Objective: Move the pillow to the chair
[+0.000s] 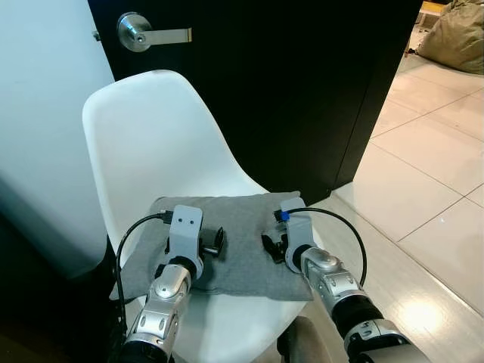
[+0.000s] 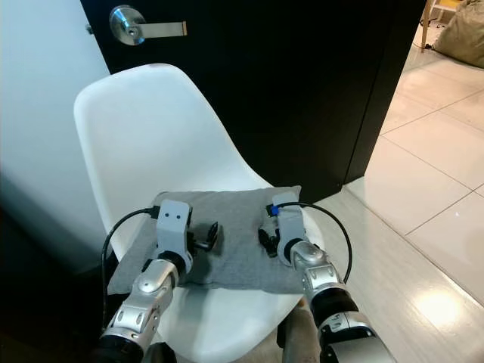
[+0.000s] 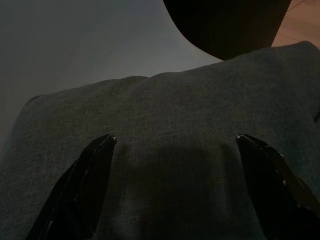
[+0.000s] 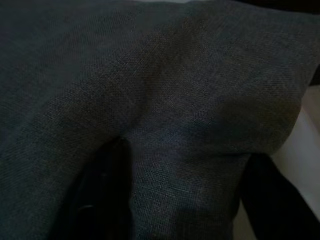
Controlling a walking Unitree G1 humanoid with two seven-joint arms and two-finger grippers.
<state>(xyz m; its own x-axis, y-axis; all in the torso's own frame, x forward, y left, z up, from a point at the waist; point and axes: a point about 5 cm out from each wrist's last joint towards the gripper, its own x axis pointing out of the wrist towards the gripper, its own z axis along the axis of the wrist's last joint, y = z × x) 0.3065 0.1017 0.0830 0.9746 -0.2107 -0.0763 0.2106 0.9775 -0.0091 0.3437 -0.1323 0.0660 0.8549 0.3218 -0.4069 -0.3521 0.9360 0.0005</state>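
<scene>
A flat grey pillow (image 1: pixel 242 223) lies on the seat of a white moulded chair (image 1: pixel 151 144). My left gripper (image 1: pixel 215 242) hovers low over the pillow's left half. In the left wrist view its two black fingers (image 3: pixel 85 185) are spread wide with their tips on the fabric (image 3: pixel 175 100). My right gripper (image 1: pixel 272 247) is at the pillow's right half, near the seat's edge. The right wrist view has its fingers (image 4: pixel 107 195) wide apart, and a bulge of pillow cloth (image 4: pixel 185 115) sits between them without being pinched.
A black door (image 1: pixel 302 83) with a silver lever handle (image 1: pixel 144 33) stands right behind the chair. To the left is a white wall (image 1: pixel 38 113). Pale tiled floor (image 1: pixel 423 166) opens to the right, with a tan sack (image 1: pixel 457 34) far back.
</scene>
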